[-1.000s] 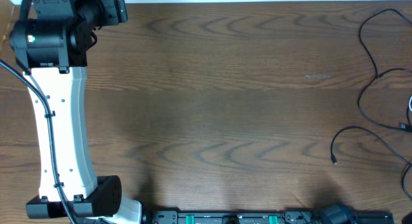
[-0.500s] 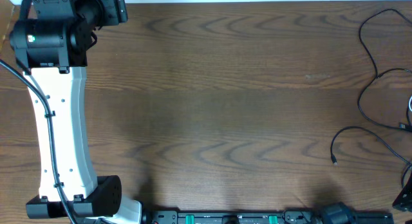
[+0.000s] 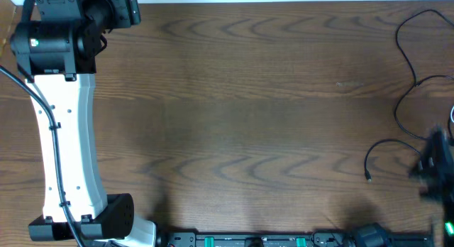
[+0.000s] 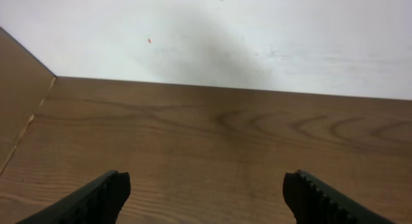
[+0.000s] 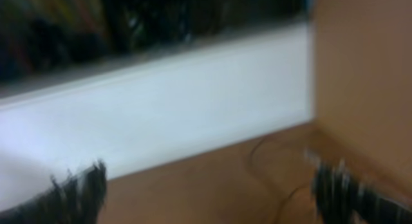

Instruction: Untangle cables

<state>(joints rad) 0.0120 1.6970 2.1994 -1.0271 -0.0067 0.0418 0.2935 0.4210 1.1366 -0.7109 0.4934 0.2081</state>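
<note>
The cables (image 3: pixel 413 73) are seen at the right edge of the counter (image 3: pixel 248 119), as thin black cords. One runs down in loose bends from the far right corner. Another is curved into an open arc nearer the front, and its small plug end (image 3: pixel 369 177) lies on bare wood well in from the right edge. Whether the cords cross one another cannot be told, since part of them is cut off by the frame and part is hidden by the right arm (image 3: pixel 434 165). That arm is shown only as a dark blur over the cords at the right edge, near the front right corner. In the right wrist view, which is heavily blurred, the right jaws are seen spread wide with nothing between them, and a faint dark cord is made out on the wood ahead. The left arm (image 3: pixel 64 133) is stretched along the left edge, its wrist at the far left corner. The left jaws are likewise released and empty, pointed at bare wood below a white wall (image 4: pixel 257 37).
</note>
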